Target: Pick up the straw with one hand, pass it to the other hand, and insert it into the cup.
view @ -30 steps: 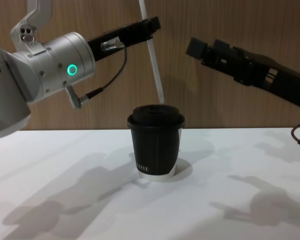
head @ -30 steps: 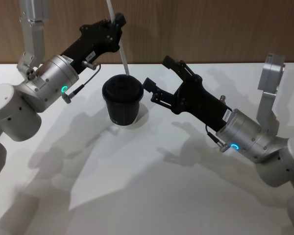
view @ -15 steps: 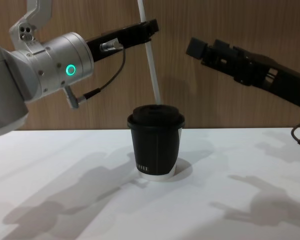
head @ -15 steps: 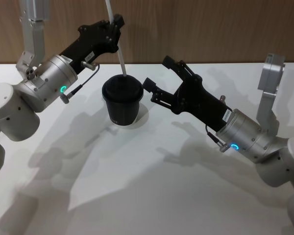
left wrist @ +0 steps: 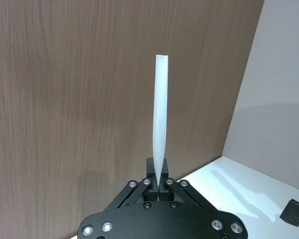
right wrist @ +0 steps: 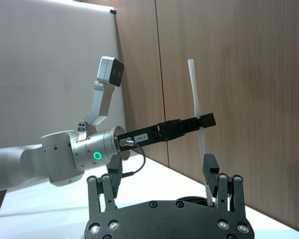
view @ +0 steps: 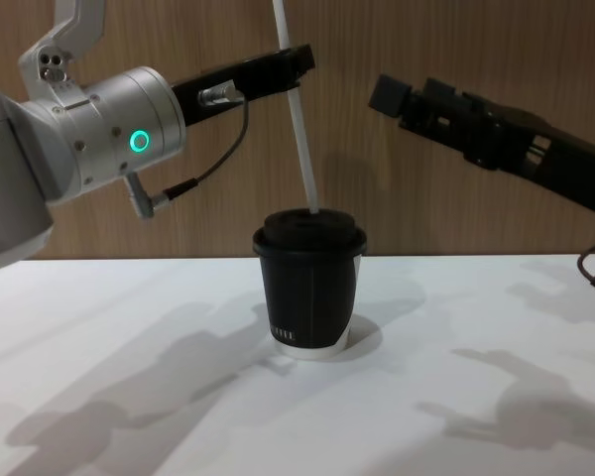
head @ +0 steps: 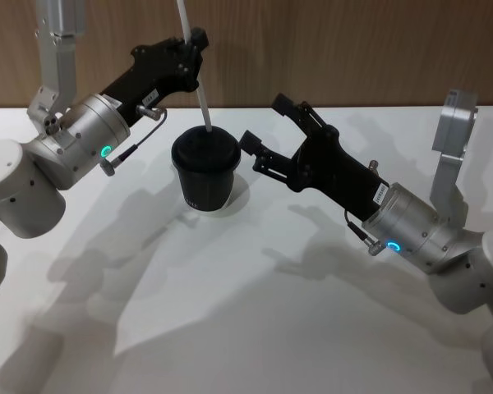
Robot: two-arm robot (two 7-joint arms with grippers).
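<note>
Left claw (head: 193, 49) clamped on the straw (head: 195, 70) partway up, lower tip at the lid of the cup (head: 204, 172) on the tabletop (head: 255, 312). Right claw (head: 267, 131) spread apart, idle beside the cup. Likely light, bendy, easily crushed; best pinched gently near mid-length.

**Little writing, none of it readable**

The cup (view: 310, 295), at the chest view's centre, carries a short row of small white letters low on its wall, too small to make out. A white label (right wrist: 145, 136) on the left gripper (right wrist: 205, 121), mid-frame in the right wrist view, bears dark characters that cannot be made out with certainty.
</note>
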